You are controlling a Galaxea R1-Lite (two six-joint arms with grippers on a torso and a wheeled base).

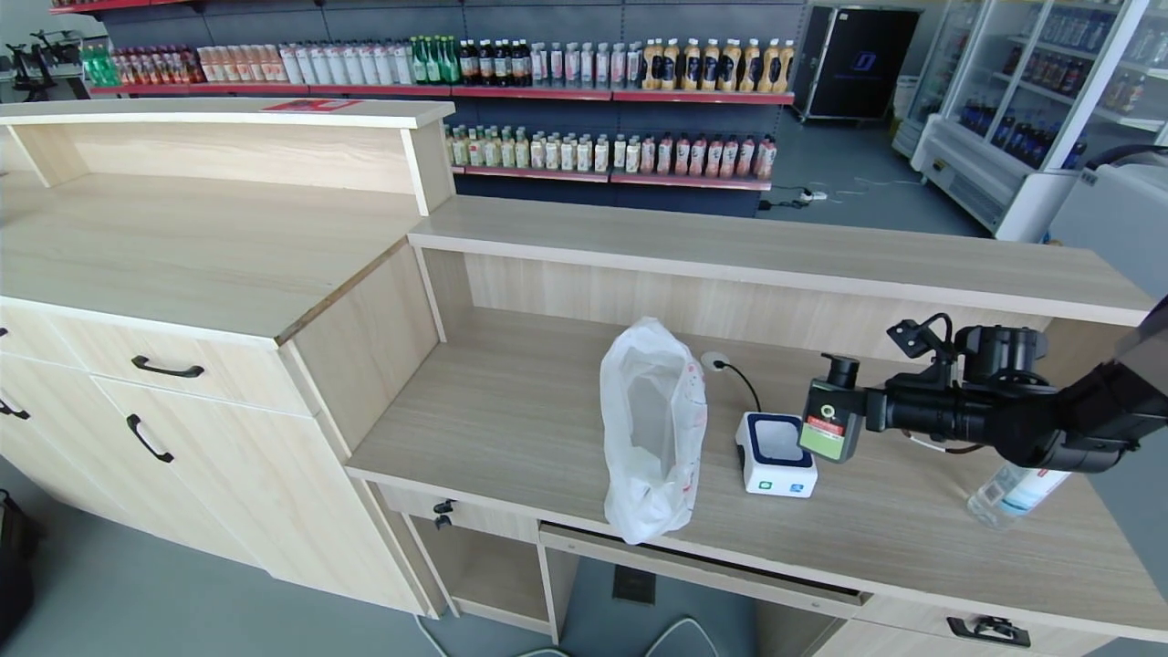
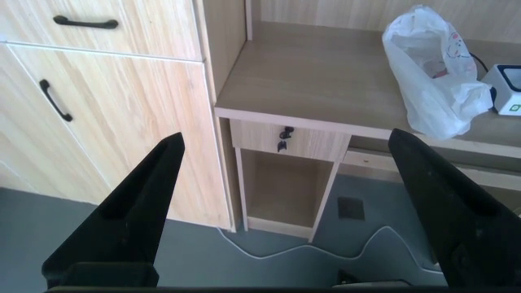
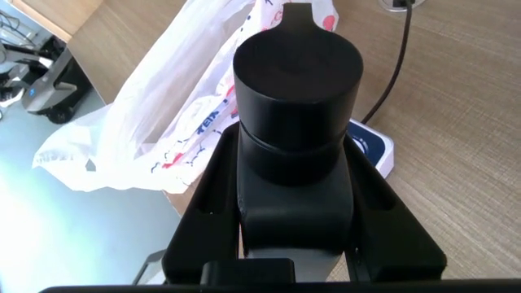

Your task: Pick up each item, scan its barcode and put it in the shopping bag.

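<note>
My right gripper (image 1: 858,415) is shut on a small dark bottle (image 1: 829,427) with a black cap and a green and red label, holding it upright near the white barcode scanner (image 1: 776,453). In the right wrist view the bottle's black cap (image 3: 297,98) sits between the gripper's fingers (image 3: 391,220). The white plastic shopping bag (image 1: 652,429) stands open on the counter left of the scanner. My left gripper (image 2: 286,142) is open with nothing in it, high in front of the counter's left end.
A clear water bottle (image 1: 1008,491) stands on the counter (image 1: 511,420) at the right, under my right arm. The scanner's black cable (image 1: 744,383) runs to the back wall. A higher cabinet (image 1: 182,246) with drawers stands on the left.
</note>
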